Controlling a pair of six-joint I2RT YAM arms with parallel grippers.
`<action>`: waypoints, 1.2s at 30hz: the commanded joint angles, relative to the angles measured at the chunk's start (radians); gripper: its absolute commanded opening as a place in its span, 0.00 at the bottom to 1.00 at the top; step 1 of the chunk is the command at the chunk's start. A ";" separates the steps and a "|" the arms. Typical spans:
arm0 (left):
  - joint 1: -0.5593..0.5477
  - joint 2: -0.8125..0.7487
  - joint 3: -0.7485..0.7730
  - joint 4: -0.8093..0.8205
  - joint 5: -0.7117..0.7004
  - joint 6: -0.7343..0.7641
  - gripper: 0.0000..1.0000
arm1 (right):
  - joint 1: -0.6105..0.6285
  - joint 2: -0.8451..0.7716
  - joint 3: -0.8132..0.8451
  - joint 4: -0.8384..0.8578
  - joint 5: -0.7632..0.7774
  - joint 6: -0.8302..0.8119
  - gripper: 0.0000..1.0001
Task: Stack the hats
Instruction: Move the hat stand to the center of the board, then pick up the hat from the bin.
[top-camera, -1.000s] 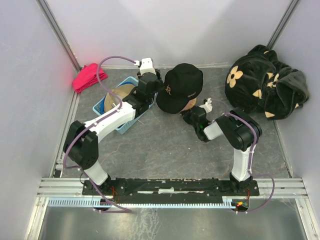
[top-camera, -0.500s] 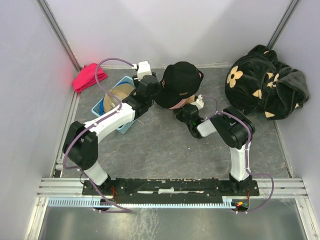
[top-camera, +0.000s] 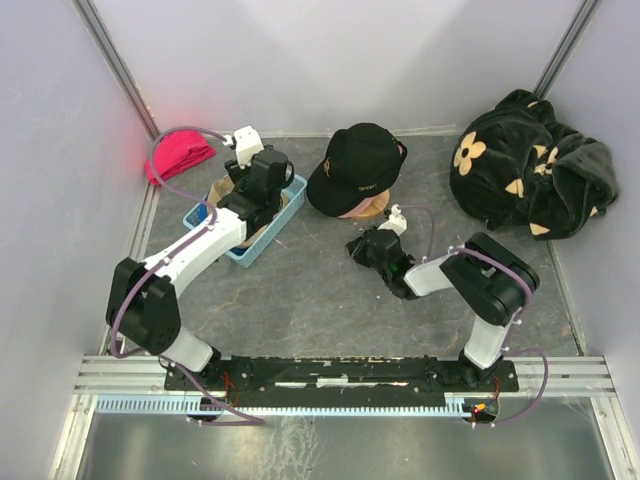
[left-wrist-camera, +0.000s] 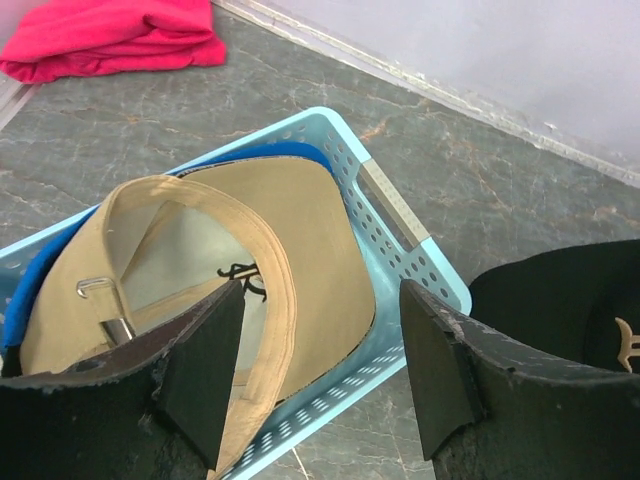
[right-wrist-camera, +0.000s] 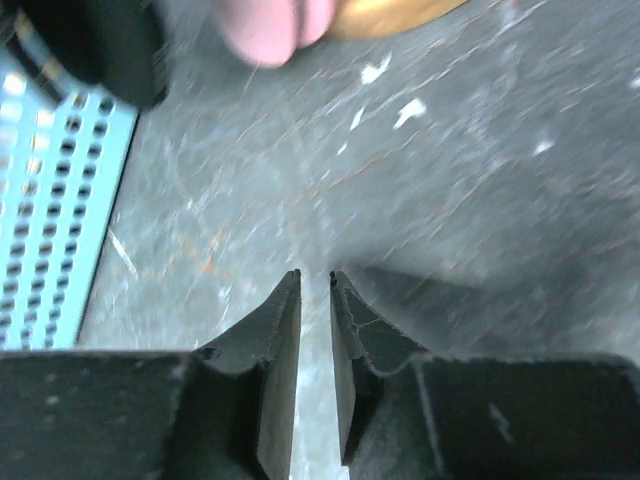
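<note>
A black cap (top-camera: 358, 168) with small gold lettering tops a stack; a pink cap edge (top-camera: 346, 211) and a tan cap edge (top-camera: 376, 207) show under it. Another tan cap (left-wrist-camera: 250, 260) lies upside down in a light blue basket (left-wrist-camera: 405, 265), with a bright blue cap (left-wrist-camera: 14, 310) beneath it. My left gripper (top-camera: 268, 190) hangs open over the basket's right end, nothing between its fingers (left-wrist-camera: 205, 355). My right gripper (top-camera: 358, 247) is low over the floor, in front of the stack. Its jaws stand a narrow gap apart (right-wrist-camera: 315, 275), holding nothing.
A red-pink cloth bundle (top-camera: 180, 155) lies at the back left by the wall. A big black plush fabric with beige flowers (top-camera: 530, 165) fills the back right corner. Walls close in on three sides. The basket's perforated side (right-wrist-camera: 50, 200) is left of my right gripper.
My left gripper has left the black cap's side and swung left over the basket, opening wider. My right gripper pulled back from the stack, and its jaws parted slightly.
</note>
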 joint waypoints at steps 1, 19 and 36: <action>0.011 -0.083 0.006 -0.025 -0.060 -0.077 0.71 | 0.111 -0.198 0.005 -0.176 0.032 -0.185 0.30; 0.074 -0.272 0.026 -0.052 -0.106 -0.069 0.73 | 0.278 -0.017 0.698 -0.544 -0.288 -0.516 0.57; 0.106 -0.386 0.009 -0.062 -0.108 -0.049 0.73 | 0.310 0.331 1.112 -0.625 -0.422 -0.463 0.58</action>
